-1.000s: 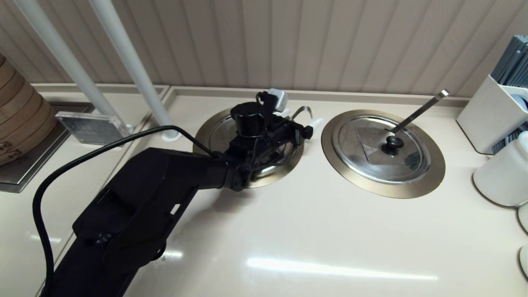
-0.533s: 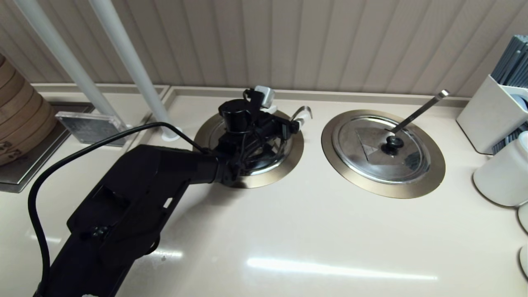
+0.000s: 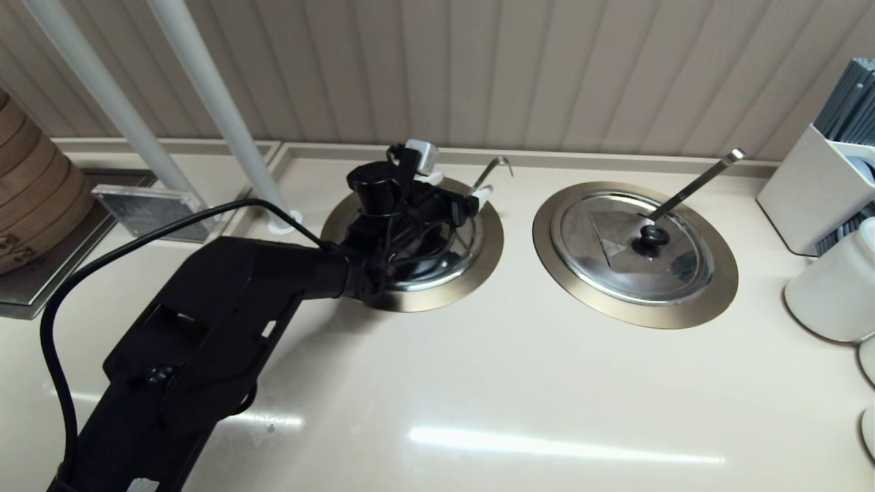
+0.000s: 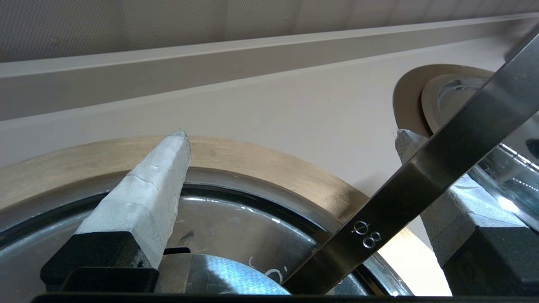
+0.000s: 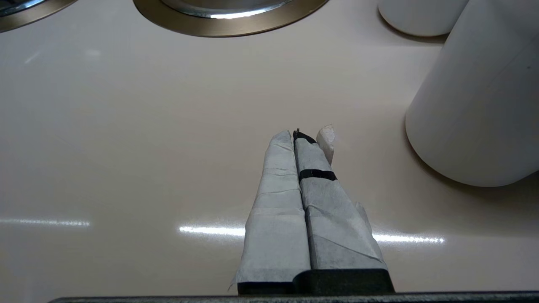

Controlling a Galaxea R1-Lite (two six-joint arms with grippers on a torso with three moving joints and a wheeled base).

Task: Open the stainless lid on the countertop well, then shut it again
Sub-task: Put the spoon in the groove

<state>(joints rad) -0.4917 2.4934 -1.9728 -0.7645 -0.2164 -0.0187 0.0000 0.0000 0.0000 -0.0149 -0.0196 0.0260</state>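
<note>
The stainless lid (image 3: 441,268) lies on the left countertop well, inside the bronze rim (image 3: 424,301). My left gripper (image 3: 452,190) hovers low over its far side, open, with nothing between its fingers. In the left wrist view the two taped fingers (image 4: 143,189) stand wide apart over the lid (image 4: 236,223) and the rim (image 4: 261,160). The hook-ended ladle handle (image 4: 442,168) crosses in front of the other finger; its hooked end (image 3: 493,166) sticks up behind the well. The arm hides the black knob. My right gripper (image 5: 301,134) is shut and parked over bare counter.
The twin well and its lid (image 3: 636,253) with a straight ladle handle (image 3: 697,181) sit to the right. White containers (image 3: 830,287) and a white holder (image 3: 813,184) crowd the right edge. Two white poles (image 3: 212,102), a sign (image 3: 147,212) and a bamboo steamer (image 3: 34,191) stand on the left.
My left arm has drawn back to the left, carrying the open gripper from the well's right edge to over the lid. The ladle handle crosses in front of one finger.
</note>
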